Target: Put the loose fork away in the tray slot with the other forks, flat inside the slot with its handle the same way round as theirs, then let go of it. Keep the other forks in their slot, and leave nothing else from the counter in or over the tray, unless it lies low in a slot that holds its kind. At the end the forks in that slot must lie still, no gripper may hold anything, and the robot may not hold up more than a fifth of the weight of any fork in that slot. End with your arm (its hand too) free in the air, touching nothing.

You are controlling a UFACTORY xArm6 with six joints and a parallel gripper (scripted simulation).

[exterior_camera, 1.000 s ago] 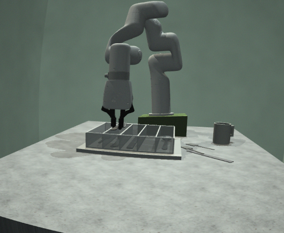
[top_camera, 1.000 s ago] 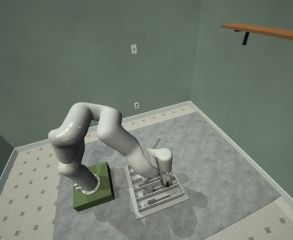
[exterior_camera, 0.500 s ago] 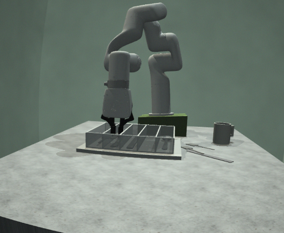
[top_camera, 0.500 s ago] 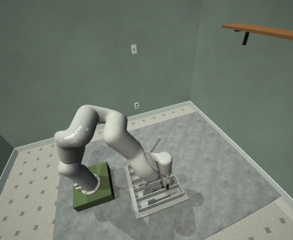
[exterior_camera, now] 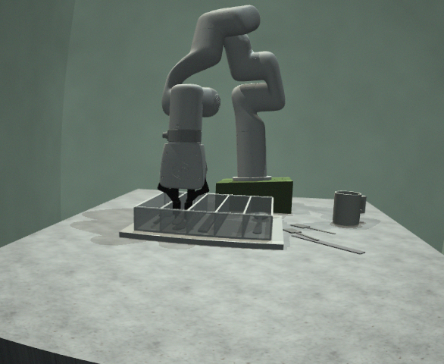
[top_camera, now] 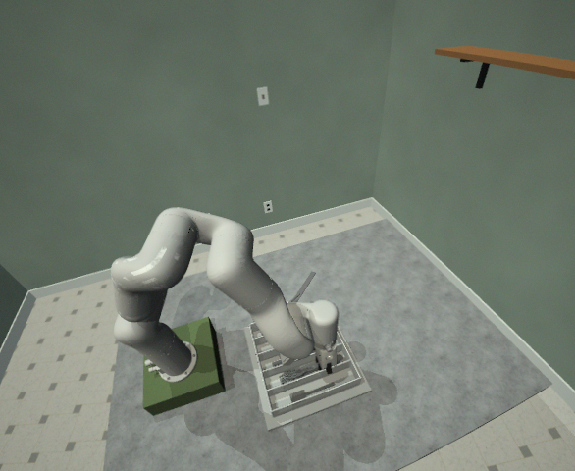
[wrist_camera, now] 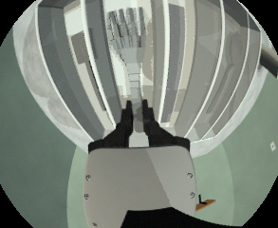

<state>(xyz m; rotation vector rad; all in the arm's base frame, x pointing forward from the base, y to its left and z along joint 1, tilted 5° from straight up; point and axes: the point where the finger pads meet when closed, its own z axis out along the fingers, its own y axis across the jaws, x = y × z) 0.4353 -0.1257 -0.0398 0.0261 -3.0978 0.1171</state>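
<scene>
The pincer [exterior_camera: 182,204] is clenched on the fork [wrist_camera: 134,78], low inside a slot near the left of the tray [exterior_camera: 202,240]. Left to do: lay it flat, let go.
</scene>
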